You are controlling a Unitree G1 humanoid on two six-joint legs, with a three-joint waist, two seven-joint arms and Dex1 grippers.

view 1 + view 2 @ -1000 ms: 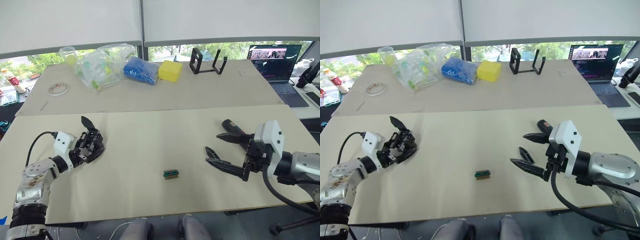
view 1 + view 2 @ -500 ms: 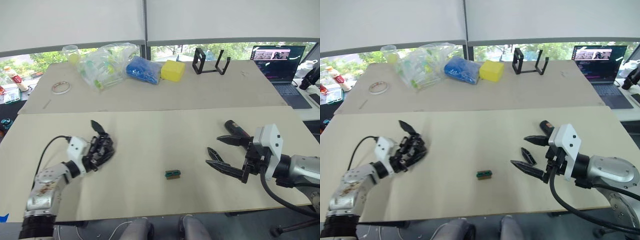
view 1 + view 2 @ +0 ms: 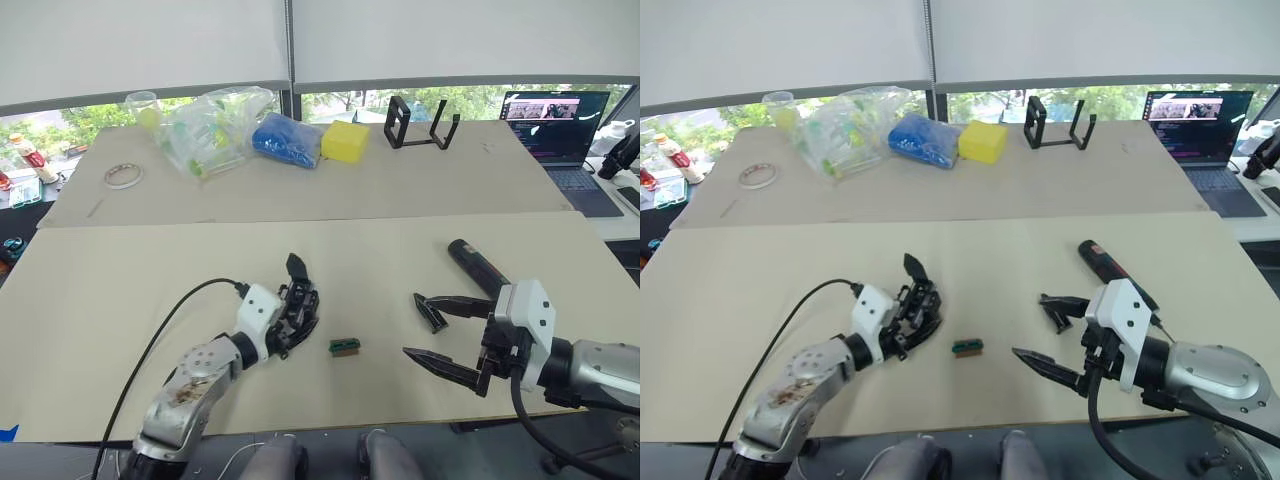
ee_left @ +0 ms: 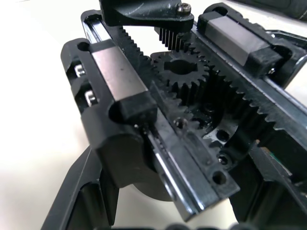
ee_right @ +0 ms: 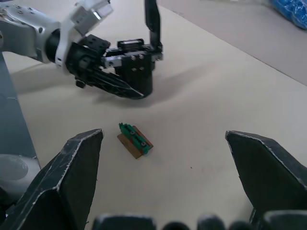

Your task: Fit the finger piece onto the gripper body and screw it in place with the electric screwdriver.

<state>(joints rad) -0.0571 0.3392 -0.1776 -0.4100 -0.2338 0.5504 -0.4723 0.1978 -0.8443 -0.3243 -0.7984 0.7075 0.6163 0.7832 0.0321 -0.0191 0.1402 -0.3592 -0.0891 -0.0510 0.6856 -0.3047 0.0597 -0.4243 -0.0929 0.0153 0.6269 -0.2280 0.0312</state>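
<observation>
My left gripper [image 3: 290, 325] is shut on the gripper body [image 3: 299, 296], a black block whose pointed finger sticks up, left of the table's middle. The left wrist view shows its gears and toothed racks [image 4: 182, 76] up close. The right wrist view shows the gripper body [image 5: 136, 72] held upright in my left gripper. The finger piece [image 3: 432, 318] lies flat on the table just under the upper finger of my right gripper [image 3: 412, 325], which is open and holds nothing. The electric screwdriver [image 3: 478, 265] lies on the table behind the right gripper.
A tiny green-and-brown block [image 3: 344, 347] lies between the two grippers. On the far table stand a black open-frame stand [image 3: 420, 122], a yellow block [image 3: 345, 140], a blue bag [image 3: 285, 140], a clear plastic bag [image 3: 210, 130] and a tape roll [image 3: 122, 176]; a laptop is on a separate desk to the right.
My left gripper has carried the gripper body to the right, from the table's left side to near the green block. The right gripper has drawn slightly nearer the front edge.
</observation>
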